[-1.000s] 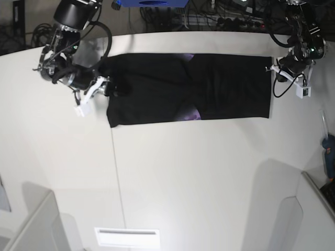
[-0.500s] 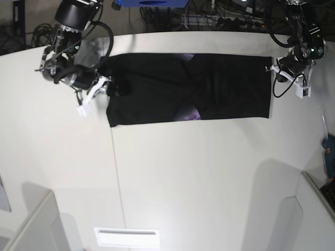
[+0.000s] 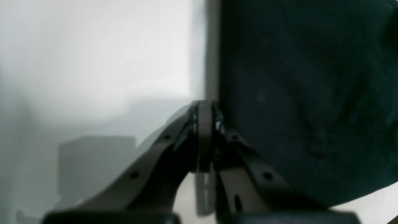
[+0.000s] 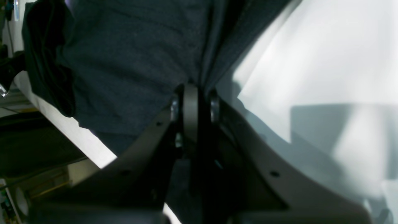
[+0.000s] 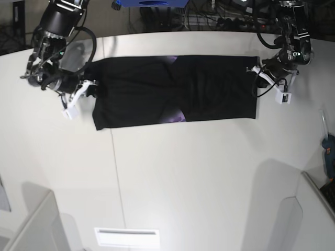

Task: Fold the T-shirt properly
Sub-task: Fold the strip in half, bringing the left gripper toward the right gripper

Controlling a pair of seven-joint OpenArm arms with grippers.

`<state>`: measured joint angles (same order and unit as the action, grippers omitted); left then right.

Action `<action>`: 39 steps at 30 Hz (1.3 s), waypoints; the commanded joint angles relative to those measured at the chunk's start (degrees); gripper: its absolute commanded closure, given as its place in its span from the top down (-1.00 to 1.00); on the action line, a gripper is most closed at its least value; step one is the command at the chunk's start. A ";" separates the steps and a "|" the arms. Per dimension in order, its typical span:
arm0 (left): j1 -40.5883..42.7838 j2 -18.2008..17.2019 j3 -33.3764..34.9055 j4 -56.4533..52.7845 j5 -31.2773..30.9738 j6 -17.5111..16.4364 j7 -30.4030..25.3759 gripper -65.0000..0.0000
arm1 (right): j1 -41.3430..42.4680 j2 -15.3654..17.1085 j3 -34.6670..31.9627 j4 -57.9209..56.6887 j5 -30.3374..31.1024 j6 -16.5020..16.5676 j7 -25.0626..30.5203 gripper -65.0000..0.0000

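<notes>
The black T-shirt (image 5: 209, 89) lies as a long folded strip across the back of the white table (image 5: 183, 172). A sliver of purple print (image 5: 178, 115) shows at its middle fold. My right gripper (image 5: 93, 89) is at the strip's left end. In the right wrist view the jaws (image 4: 192, 90) are shut, with the dark cloth (image 4: 130, 62) bunched between them. My left gripper (image 5: 255, 73) is at the strip's right end. In the left wrist view it (image 3: 205, 107) is shut, pinching the cloth's (image 3: 295, 93) edge.
A seam (image 5: 116, 183) runs down the table. A white slotted plate (image 5: 127, 237) sits at the front edge. Grey panels stand at the front left (image 5: 31, 225) and front right (image 5: 314, 209). A blue tool (image 5: 328, 151) lies at the right edge. Cables (image 5: 209, 15) run behind the table.
The right gripper has closed on the shirt's left end. Both arms and the whole shirt have shifted a little to the left in the base view.
</notes>
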<state>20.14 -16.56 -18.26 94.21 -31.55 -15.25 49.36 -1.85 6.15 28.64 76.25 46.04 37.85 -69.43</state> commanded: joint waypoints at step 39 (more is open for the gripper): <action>-7.88 7.46 19.18 -0.28 1.18 5.97 3.69 -1.00 | -4.70 0.31 0.15 37.03 -0.72 -20.04 -7.27 -1.00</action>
<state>11.88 -8.91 0.89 93.95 -31.51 -9.17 50.96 -7.20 5.93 28.64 111.98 44.31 17.82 -77.69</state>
